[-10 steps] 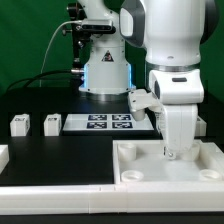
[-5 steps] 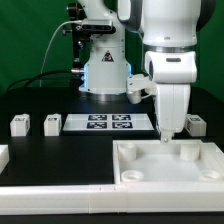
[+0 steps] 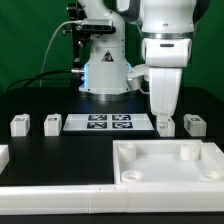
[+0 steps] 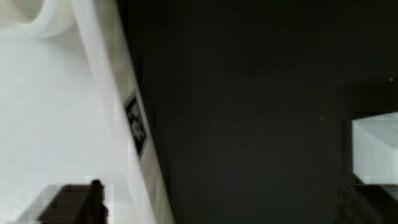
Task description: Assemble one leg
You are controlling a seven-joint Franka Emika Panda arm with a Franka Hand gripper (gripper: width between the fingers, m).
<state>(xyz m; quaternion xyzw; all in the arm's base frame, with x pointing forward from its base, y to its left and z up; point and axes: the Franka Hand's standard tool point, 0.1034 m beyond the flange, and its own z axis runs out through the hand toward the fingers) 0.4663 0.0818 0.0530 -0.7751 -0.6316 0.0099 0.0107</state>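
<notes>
Four legs show in the exterior view, small white blocks with marker tags: two at the exterior view's left (image 3: 19, 124) (image 3: 51, 123) and two at its right (image 3: 195, 124). My gripper (image 3: 163, 124) hangs low over the black table, just behind the large white panel (image 3: 130, 172) and between the marker board (image 3: 110, 123) and the rightmost leg. In the wrist view the gripper (image 4: 222, 205) is open and empty, with the panel's rim and dark table between the fingers (image 4: 71, 205). The leg just behind the gripper shows at one edge and the panel (image 4: 54, 110) at the other.
The robot base (image 3: 105, 70) stands at the back behind the marker board. Another white part (image 3: 3, 155) lies at the exterior view's left edge. The panel has raised rims and round corner sockets (image 3: 190, 153).
The gripper has risen out of the panel's far right corner and moved back and toward the exterior view's left. It now hangs over the table behind the panel.
</notes>
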